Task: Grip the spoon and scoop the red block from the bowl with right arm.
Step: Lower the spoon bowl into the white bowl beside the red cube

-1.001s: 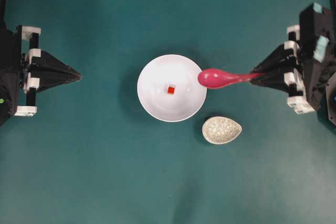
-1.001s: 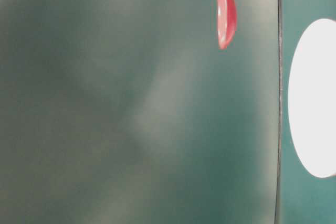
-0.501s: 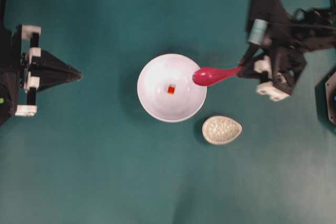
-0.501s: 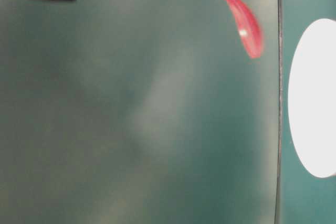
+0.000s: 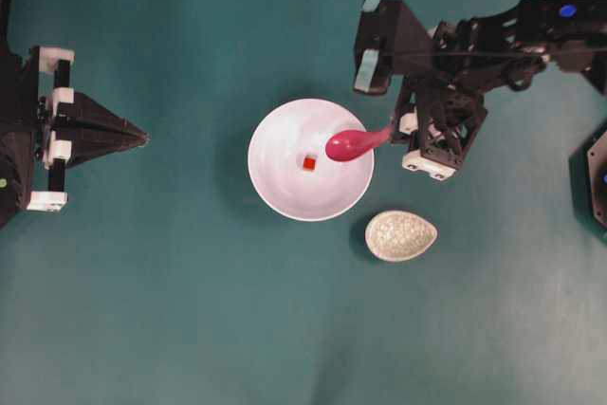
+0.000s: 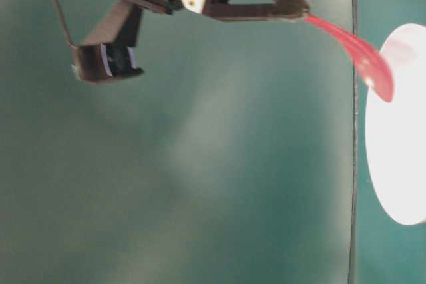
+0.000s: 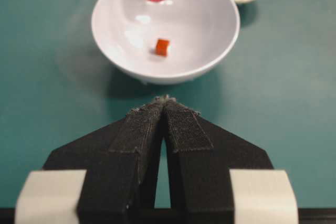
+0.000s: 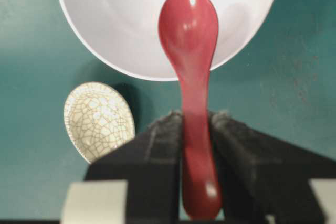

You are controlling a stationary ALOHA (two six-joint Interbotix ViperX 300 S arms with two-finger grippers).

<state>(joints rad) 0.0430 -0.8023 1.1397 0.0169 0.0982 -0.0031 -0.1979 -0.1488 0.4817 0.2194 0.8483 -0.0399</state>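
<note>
With its fingers clamped on either side of the handle, the right gripper [image 8: 195,129] holds the spoon [image 5: 353,143] by the back end, scoop pointing away from the wrist. The jaws stand partly apart, just the width of the handle, with the pads pressed on it. In the overhead view the right arm [image 5: 474,45] reaches in from the upper right, and the scoop sits over the right inner part of the bowl [image 5: 285,192], past the rim. The table-level view shows the spoon sloping down from the fingertips, scoop end lowest, at the bowl's edge; contact with the bowl's surface cannot be judged. The red block [image 5: 309,163] lies near the middle of the bowl floor, just beside the scoop tip and apart from it. In the right wrist view the block sits directly ahead of the tip. A small speckled dish [image 5: 400,235] rests on the green table [image 5: 142,310], below and right of the bowl, near it but not touching. The left gripper [image 7: 165,109] is off at the left edge, well apart from the bowl, pads pressed together at the tips, holding nothing.
</note>
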